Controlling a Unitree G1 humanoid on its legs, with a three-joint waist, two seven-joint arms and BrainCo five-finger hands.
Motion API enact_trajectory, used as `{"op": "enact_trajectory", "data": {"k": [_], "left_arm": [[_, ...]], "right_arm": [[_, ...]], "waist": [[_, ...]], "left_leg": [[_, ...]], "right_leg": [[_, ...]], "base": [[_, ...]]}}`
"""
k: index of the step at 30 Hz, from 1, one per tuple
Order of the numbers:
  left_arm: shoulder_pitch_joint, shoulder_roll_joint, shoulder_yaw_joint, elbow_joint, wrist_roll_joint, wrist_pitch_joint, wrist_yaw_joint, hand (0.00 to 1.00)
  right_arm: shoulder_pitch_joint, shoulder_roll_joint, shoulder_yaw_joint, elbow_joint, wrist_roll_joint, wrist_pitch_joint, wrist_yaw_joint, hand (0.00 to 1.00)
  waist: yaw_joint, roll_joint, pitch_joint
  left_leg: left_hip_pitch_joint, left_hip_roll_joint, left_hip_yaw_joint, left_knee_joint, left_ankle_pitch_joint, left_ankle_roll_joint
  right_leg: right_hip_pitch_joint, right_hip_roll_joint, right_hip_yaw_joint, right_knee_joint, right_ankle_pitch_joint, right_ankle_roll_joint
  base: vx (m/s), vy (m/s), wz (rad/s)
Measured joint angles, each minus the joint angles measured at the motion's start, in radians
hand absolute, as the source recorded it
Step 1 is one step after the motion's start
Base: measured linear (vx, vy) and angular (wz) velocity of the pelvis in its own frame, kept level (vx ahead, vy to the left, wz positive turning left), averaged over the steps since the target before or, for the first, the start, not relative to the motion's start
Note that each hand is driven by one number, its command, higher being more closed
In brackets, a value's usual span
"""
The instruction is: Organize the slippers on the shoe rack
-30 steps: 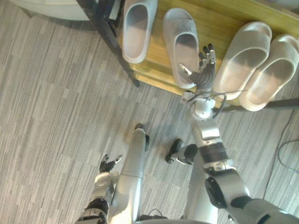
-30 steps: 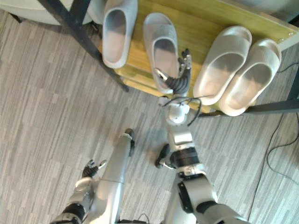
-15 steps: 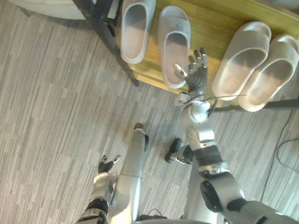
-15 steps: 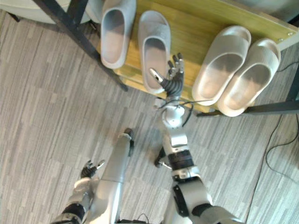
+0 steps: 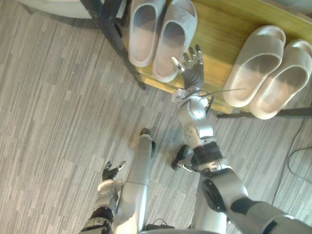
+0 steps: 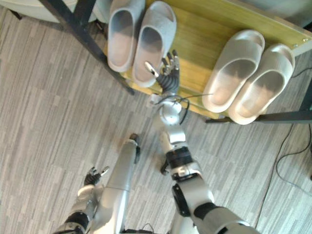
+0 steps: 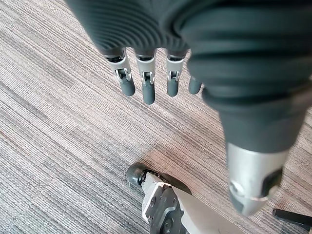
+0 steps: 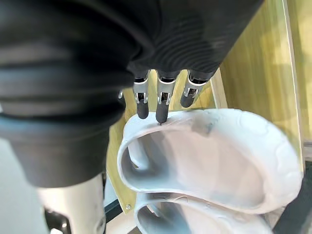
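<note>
Now my right hand (image 5: 191,66), fingers straight and apparently touching its side, has slid the grey slipper (image 5: 171,36) along the shoe rack (image 5: 219,34) against its mate (image 5: 141,31) at the rack's left end, so that pair looks sorted, my left hand (image 5: 111,171) hanging slack well clear of the rack.

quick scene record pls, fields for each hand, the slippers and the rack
right hand: open, fingers straight, fingertips at the rim of the inner grey slipper
left hand: open, idle, low over the carpet
grey pair: side by side at the shelf's left end
pale pair: side by side at its right end
shelf: wood, dark frame
</note>
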Motion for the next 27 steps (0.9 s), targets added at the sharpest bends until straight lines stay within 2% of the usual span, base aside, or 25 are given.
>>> {"op": "enact_trajectory", "data": {"k": [8, 14, 17, 21, 23, 27], "left_arm": [[-0.008, -0.005, 0.0, 0.001, -0.001, -0.001, 0.0, 0.0], [-0.012, -0.012, 0.022, 0.002, -0.001, 0.0, -0.001, 0.0], [-0.012, -0.017, 0.03, 0.003, -0.001, 0.001, -0.002, 0.0], [0.012, -0.01, 0.04, 0.002, -0.002, 0.0, -0.002, 0.0], [0.033, -0.003, 0.039, -0.001, -0.002, -0.001, -0.002, 0.0], [0.097, 0.019, 0.034, -0.005, 0.001, -0.001, -0.004, 0.0]], "right_arm": [[-0.059, -0.006, -0.039, 0.079, 0.057, -0.003, -0.021, 0.0], [-0.06, -0.071, -0.041, 0.094, 0.062, 0.004, 0.006, 0.0], [0.025, -0.099, -0.027, 0.027, 0.047, 0.015, 0.013, 0.0], [0.228, -0.146, 0.027, -0.151, -0.062, 0.024, 0.047, 0.0], [0.356, -0.167, 0.062, -0.244, -0.107, 0.027, 0.068, 0.0], [0.587, -0.188, 0.125, -0.36, -0.21, 0.029, 0.133, 0.0]], "waist": [[0.01, 0.002, 0.001], [0.016, 0.002, 0.001], [0.009, 0.003, 0.002], [-0.01, 0.003, 0.002], [-0.014, 0.001, 0.001], [-0.057, -0.007, -0.01]], "left_leg": [[0.016, -0.004, -0.006, -0.01, 0.006, -0.006], [0.024, -0.004, -0.006, -0.013, 0.009, -0.006], [0.066, -0.001, -0.001, -0.024, 0.009, -0.006], [0.171, 0.016, 0.02, -0.08, 0.011, 0.005], [0.25, 0.032, 0.046, -0.141, 0.018, 0.017], [0.424, 0.074, 0.132, -0.307, 0.066, 0.037]], "right_leg": [[0.017, -0.003, -0.006, 0.0, -0.004, 0.005], [0.023, -0.003, -0.006, -0.001, -0.002, 0.002], [0.066, -0.001, -0.005, -0.016, 0.001, -0.004], [0.161, 0.013, -0.001, -0.079, 0.011, 0.013], [0.231, 0.018, 0.001, -0.139, 0.032, 0.008], [0.39, 0.025, -0.004, -0.286, 0.078, 0.025]], "base": [[-0.01, -0.005, 0.03], [0.0, 0.0, 0.01], [0.01, 0.001, -0.01], [0.02, 0.009, -0.12], [0.05, 0.005, -0.1], [0.09, 0.002, 0.02]]}}
